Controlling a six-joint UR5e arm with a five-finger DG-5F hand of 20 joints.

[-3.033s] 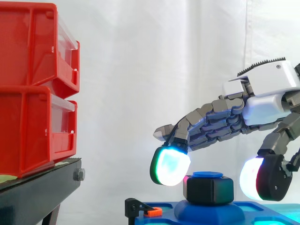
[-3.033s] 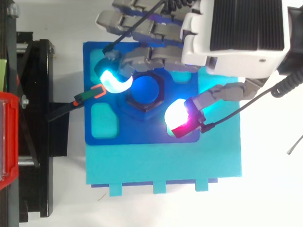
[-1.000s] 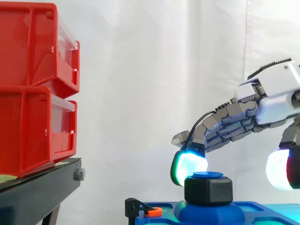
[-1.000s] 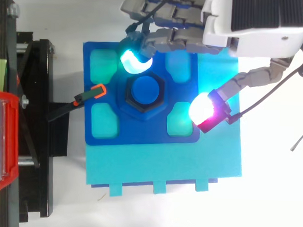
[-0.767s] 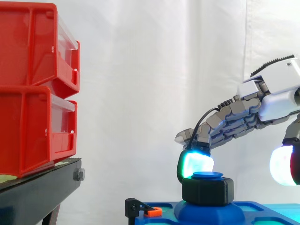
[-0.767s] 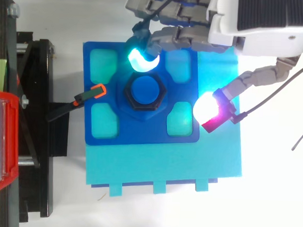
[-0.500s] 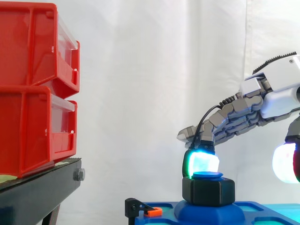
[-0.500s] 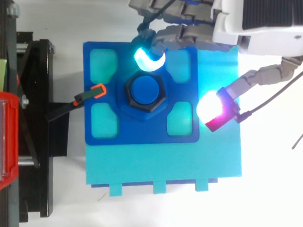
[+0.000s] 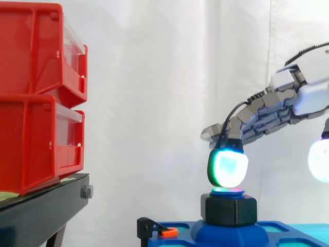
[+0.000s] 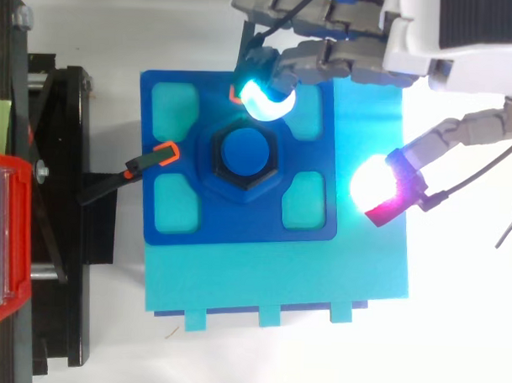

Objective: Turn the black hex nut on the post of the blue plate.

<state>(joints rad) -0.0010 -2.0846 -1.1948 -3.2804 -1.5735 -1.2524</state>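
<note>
The hand (image 10: 438, 48) has a white shell, a black ribbed panel, grey segmented fingers (image 9: 267, 110) and glowing cyan-white pads (image 9: 227, 169).

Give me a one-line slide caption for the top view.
Open hand over the blue plate, fingers spread, not gripping the black hex nut on its post.

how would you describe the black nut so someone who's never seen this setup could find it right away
Right of the stacked red bins lies a blue plate. A round blue post rises from its centre, and the black hex nut sits round that post. It is the only black six-sided part there; the four pockets around it are pale turquoise.
</note>
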